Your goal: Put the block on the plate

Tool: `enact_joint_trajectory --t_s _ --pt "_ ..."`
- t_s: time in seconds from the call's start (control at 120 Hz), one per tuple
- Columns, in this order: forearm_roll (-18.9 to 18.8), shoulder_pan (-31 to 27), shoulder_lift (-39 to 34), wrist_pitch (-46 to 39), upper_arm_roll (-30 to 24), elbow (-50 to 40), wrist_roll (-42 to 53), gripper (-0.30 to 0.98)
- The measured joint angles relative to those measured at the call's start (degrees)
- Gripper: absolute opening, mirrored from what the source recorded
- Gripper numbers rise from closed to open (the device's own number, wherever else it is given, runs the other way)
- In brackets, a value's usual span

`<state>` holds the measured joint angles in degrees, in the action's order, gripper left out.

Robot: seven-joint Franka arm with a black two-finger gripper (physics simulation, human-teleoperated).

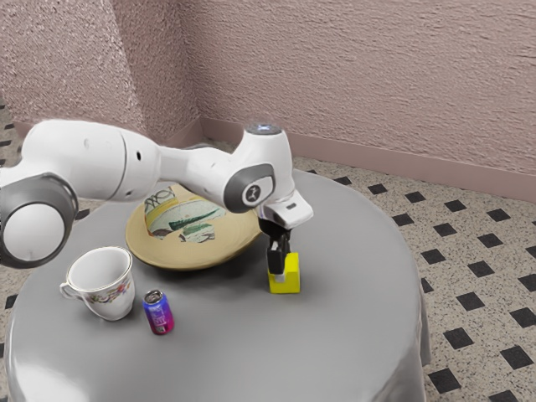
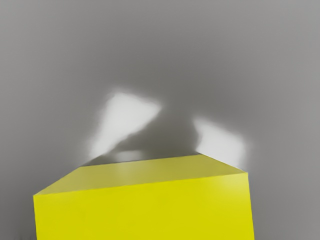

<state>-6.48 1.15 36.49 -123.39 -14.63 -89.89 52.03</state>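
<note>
"As you scan from the exterior view's left, what's around?"

"A flowered teacup [image 1: 102,283], a soda can [image 1: 158,313], then the patterned plate [image 1: 174,256], partly behind my arm [image 1: 194,167]. The yellow block [image 1: 286,283] is on the gray tablecloth [image 1: 226,352], at my gripper [image 1: 281,273]; whether my fingers grip it, I can't tell."

"Wrist view?"

"It adds pale patches [image 2: 122,120] past the block."

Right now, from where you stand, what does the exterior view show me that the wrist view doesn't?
The exterior view has my arm and gripper, the plate, the cup, the can, the wall and the checkered floor. The wrist view has, close up, two bright patches of light on the tabletop next to the block. Both share the yellow block and the gray table.
</note>
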Motion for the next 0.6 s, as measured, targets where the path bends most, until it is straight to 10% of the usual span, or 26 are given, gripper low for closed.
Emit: enact_joint_trajectory --t_s 0.6 --pt "0.4 0.0 2.1 -0.1 0.0 0.6 -0.4 0.53"
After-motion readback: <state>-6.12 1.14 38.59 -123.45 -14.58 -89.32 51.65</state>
